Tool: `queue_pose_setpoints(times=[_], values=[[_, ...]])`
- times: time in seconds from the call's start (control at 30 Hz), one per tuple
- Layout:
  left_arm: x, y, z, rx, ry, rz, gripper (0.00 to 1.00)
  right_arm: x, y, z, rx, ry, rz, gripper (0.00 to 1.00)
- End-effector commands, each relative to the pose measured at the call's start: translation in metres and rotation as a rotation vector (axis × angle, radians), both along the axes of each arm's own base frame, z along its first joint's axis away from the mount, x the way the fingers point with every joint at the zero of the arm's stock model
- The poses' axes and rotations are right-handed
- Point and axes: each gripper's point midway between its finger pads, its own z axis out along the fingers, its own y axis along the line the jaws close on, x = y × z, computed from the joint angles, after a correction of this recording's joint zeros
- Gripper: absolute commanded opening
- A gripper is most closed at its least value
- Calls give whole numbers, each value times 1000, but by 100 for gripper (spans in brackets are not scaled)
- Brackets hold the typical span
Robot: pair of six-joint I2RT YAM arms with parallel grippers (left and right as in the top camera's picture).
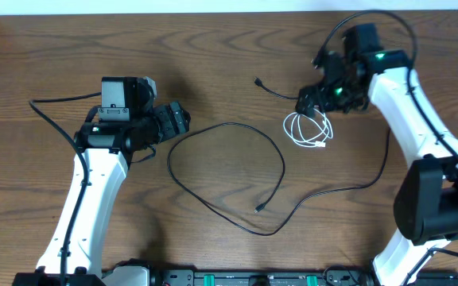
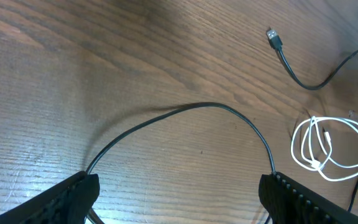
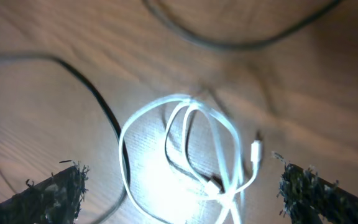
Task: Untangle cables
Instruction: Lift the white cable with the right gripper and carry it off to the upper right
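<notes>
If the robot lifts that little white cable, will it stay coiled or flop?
Probably flops: the white cable lies in loose, uneven loops, so it looks limp. Likely light too, being so thin. Its loops may shift when pushed.

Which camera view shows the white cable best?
The right wrist view: the white cable fills the frame, loops and plug visible. The left wrist view shows it small near the edge; overhead it is tiny.

A robot lab bench, it seems; white robot arms (image 1: 94,191) stand on a wood-grain table (image 1: 213,48). Well to the near side of the left gripper (image 1: 183,119) runs a black rail (image 1: 237,279) with green fittings.
</notes>
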Motion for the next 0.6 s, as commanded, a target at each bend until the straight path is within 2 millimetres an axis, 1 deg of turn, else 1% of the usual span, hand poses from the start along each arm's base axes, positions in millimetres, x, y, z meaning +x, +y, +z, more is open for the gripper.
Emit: queue_pose_setpoints(times=[0.0,0.1,0.2,0.23,0.3,0.33,0.43,0.57], values=[[4,2,8,14,-22,3,87,-25,-3,-27,-93,70,26,99],[4,2,8,14,-22,3,87,-43,-3,-46,-103,122,36,99],[4,2,8,14,-22,3,87,-53,-5,-62,-105,153,19,99],[4,2,8,14,-22,3,87,-56,-6,-68,-105,163,3,91],[4,2,8,14,-22,3,87,-59,-6,-76,-102,171,-23,68],[4,2,8,14,-22,3,87,-60,-6,-78,-100,173,-35,53],[4,2,8,14,-22,3,87,-59,-6,-81,-94,176,-70,1],[4,2,8,14,-22,3,87,-55,-2,-79,-68,173,-105,1]])
